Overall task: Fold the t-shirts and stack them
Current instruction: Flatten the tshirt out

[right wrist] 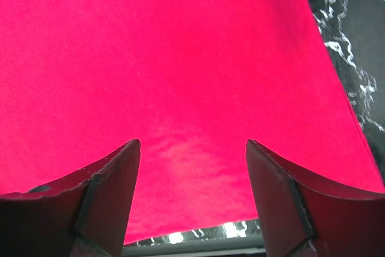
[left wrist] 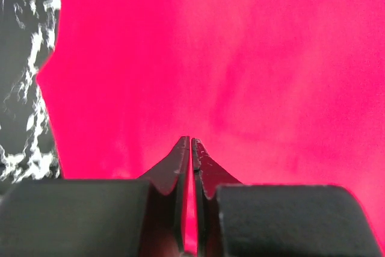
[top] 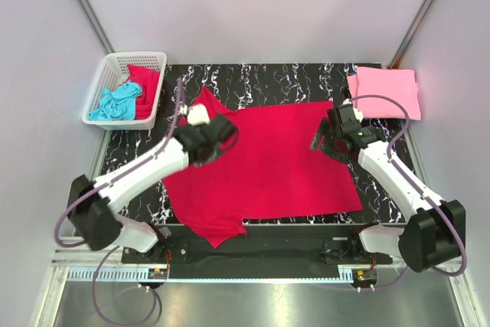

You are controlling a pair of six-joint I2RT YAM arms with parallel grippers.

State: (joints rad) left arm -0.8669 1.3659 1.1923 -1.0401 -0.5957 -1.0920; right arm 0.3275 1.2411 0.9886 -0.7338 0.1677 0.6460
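Fingers (right wrist: 108, 191) over crimson shirt (top: 268, 162), black marbled table (top: 260, 78)

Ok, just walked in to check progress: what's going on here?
A crimson t-shirt lies spread flat, unfolded, on the table. The robot's left tool is closed over its left side; the right tool hangs open above its right edge. A folded pink t-shirt lies at the far right corner; a turquoise t-shirt and a red t-shirt wait in the basket.
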